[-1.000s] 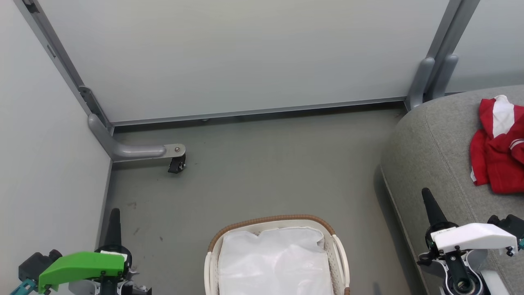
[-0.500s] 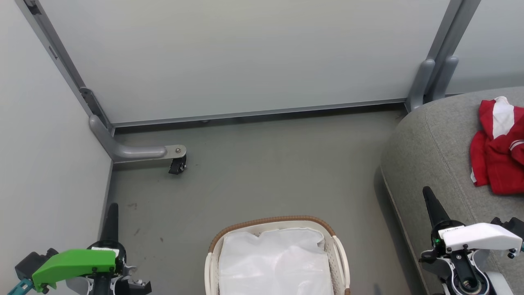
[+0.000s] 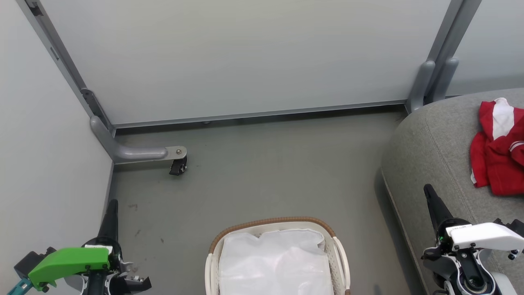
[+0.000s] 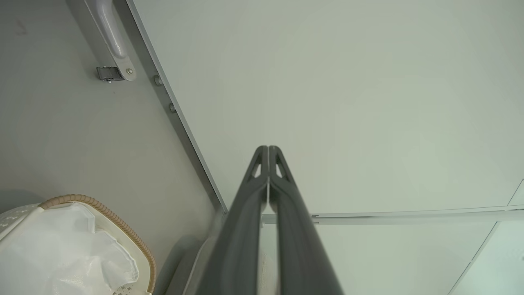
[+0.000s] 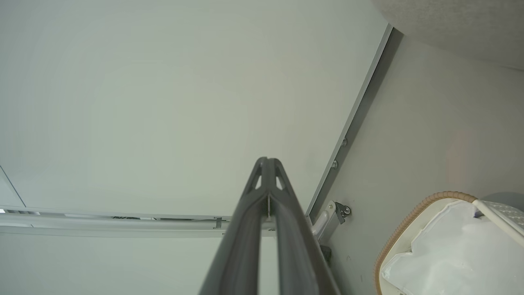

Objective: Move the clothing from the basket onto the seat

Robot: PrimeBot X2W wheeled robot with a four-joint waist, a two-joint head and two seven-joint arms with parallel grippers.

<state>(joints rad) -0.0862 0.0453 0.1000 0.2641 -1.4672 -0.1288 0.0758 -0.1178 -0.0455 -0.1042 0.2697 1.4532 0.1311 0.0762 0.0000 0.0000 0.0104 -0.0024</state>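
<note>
Lying crumpled on the grey seat [image 3: 430, 147], the red clothing [image 3: 497, 151] with its white stripes sits at about 3 o'clock in the head view, well in from the seat's rounded edge and partly cut off by the picture's border. The basket [image 3: 270, 222] stands on the floor [image 3: 266, 172] at 6 o'clock, well apart from the seat, and no red shows in it; the white liner [image 3: 274, 262] is rumpled across its inside. The task looks about done, though the liner's folds could hide something. The right end effector [image 3: 429, 191] at 4 o'clock has its fingers pressed together and holds nothing, its tip over the near side of the seat, with the clothing off at its 1 o'clock. The left end effector [image 3: 113, 205] at 8 o'clock is likewise closed and empty, beside the wall panel [image 3: 49, 164]; each wrist view confirms the fingers meeting along their length. From here the main risk is a sweep of the right arm towards 2 o'clock snagging the garment and dragging it to the seat's curved edge, where it could slide to the floor. A further reach into the basket could pinch the liner instead of any garment.
</note>
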